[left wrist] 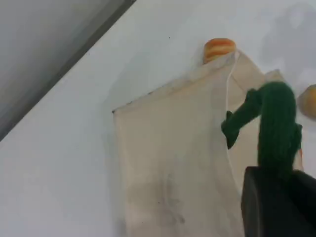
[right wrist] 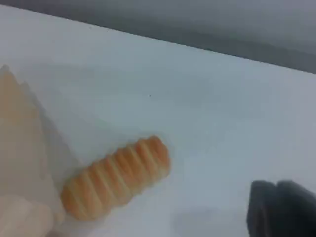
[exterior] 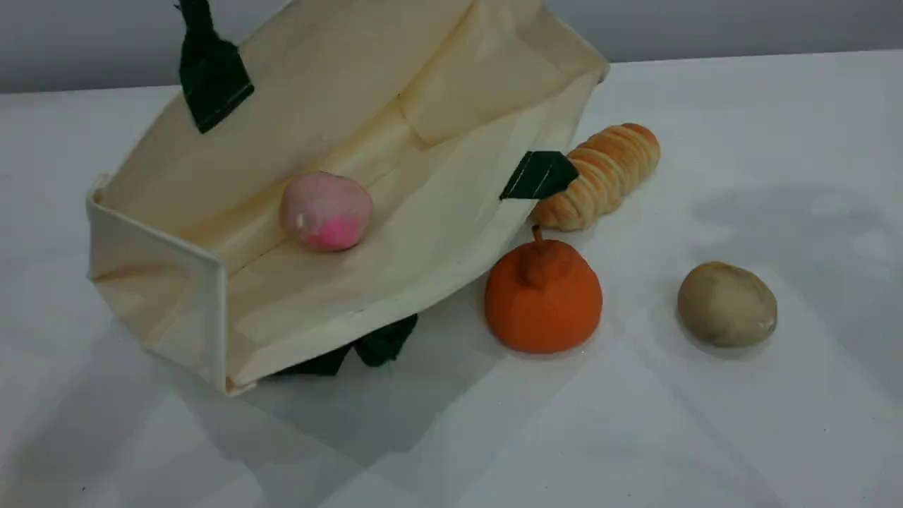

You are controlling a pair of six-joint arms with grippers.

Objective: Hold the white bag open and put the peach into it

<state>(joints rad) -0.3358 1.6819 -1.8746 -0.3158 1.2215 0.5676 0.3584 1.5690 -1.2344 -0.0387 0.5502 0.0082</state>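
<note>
The white bag (exterior: 395, 92) lies tilted on the table with its mouth open toward the camera. One dark green handle (exterior: 210, 74) runs up out of the scene view. The peach (exterior: 326, 212), pale pink with a magenta patch, rests inside the bag on its lower wall. In the left wrist view my left gripper (left wrist: 277, 200) is shut on the green rope handle (left wrist: 276, 121) and holds it above the bag (left wrist: 168, 163). The dark tip of my right gripper (right wrist: 281, 210) hangs over bare table, shut and with nothing in it, to the right of the bag's edge (right wrist: 19, 143).
A ridged bread roll (exterior: 603, 176) lies just right of the bag, beside the second handle tab (exterior: 540, 175). An orange stemmed fruit (exterior: 543, 296) stands at the bag's front right, and an olive-brown lump (exterior: 726, 303) farther right. The roll (right wrist: 116, 177) also shows in the right wrist view.
</note>
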